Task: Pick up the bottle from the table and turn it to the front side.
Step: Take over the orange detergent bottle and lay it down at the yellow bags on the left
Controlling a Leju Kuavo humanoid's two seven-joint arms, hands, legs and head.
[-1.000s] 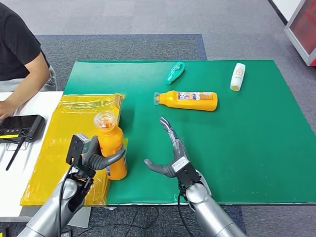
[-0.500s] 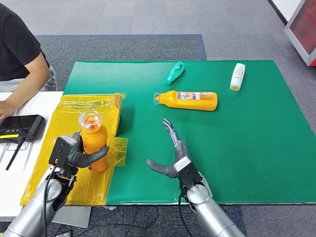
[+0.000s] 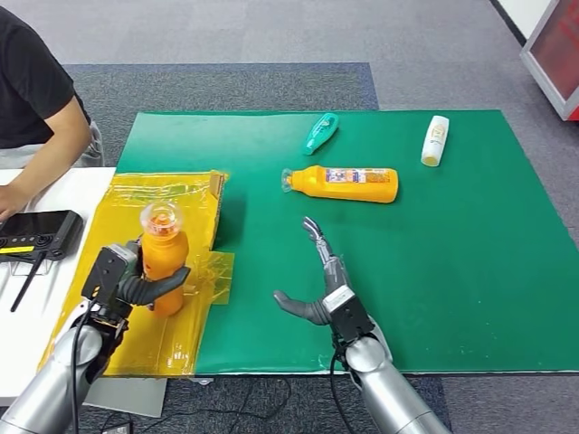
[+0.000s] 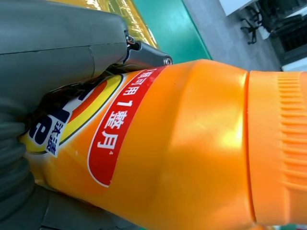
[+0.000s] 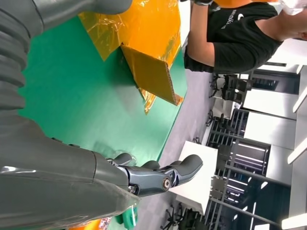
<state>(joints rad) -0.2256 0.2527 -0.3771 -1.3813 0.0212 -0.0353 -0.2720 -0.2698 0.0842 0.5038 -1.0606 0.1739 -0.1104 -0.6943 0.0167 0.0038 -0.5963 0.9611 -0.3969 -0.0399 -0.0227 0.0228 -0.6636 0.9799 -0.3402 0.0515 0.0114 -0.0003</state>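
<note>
Bottle (image 3: 164,260) upright, gripped by left hand (image 3: 127,282).

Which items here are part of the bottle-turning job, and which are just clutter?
In the job:
held orange bottle
left hand, gripping it
right hand, open over the green mat

Lying about:
long orange bottle
teal bottle
white bottle
yellow film
black controller
</note>
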